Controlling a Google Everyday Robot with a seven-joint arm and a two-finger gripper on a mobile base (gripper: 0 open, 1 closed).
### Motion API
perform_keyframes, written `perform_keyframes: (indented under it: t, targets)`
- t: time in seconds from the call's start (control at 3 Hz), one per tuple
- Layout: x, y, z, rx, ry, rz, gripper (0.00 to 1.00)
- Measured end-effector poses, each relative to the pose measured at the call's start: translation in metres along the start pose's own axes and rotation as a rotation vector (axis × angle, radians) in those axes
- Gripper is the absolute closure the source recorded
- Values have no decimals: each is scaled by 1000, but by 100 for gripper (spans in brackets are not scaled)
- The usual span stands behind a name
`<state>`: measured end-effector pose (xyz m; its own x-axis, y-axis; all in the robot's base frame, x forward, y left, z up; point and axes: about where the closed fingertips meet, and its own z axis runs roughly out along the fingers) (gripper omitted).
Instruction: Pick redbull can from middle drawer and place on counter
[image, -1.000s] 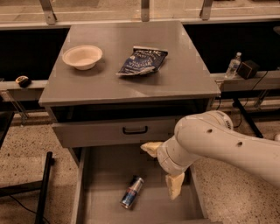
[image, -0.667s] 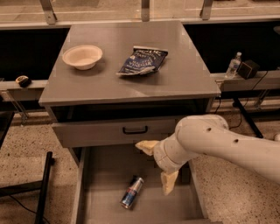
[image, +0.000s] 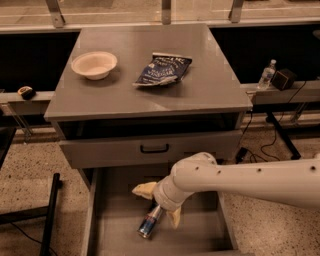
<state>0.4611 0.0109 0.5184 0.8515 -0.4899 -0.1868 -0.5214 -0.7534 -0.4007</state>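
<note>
- The arm reached down into the open drawer (image: 202, 235), with the hand (image: 155, 208) low over its floor, near the middle.
- The hand was spread: one pale finger (image: 143, 190) pointed left and the other pointed down at the right. Nothing was pinched.
- The can (image: 148, 226) lay on its side on the drawer floor, slanted, with its far end just under the wrist and between the two fingers. From where I stood I couldn't tell whether either finger touched it.
- My worry was rolling. A round can lying flat could skate off across the bare floor if one finger nudged it before the other.
- Only the end of the can seemed to sit within the spread. If the hand closed there, the can could pivot or squirt out.
- The closed drawer front (image: 150, 148) hung just above the arm, so a straight lift looked likely to clip it or the edge of the surface (image: 215, 87).
- Up top, a bowl (image: 94, 65) and a snack bag (image: 163, 70) took up the back half. A careless set-down could bump them, or leave the slim can toppling near the edge.
</note>
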Motion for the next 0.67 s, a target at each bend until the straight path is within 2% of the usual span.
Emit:
perform_keyframes:
  t: [0.33, 0.67]
  targets:
    - [0, 16, 46, -88, 66, -126, 0]
    - [-2, 18, 74, -138, 42, -154, 0]
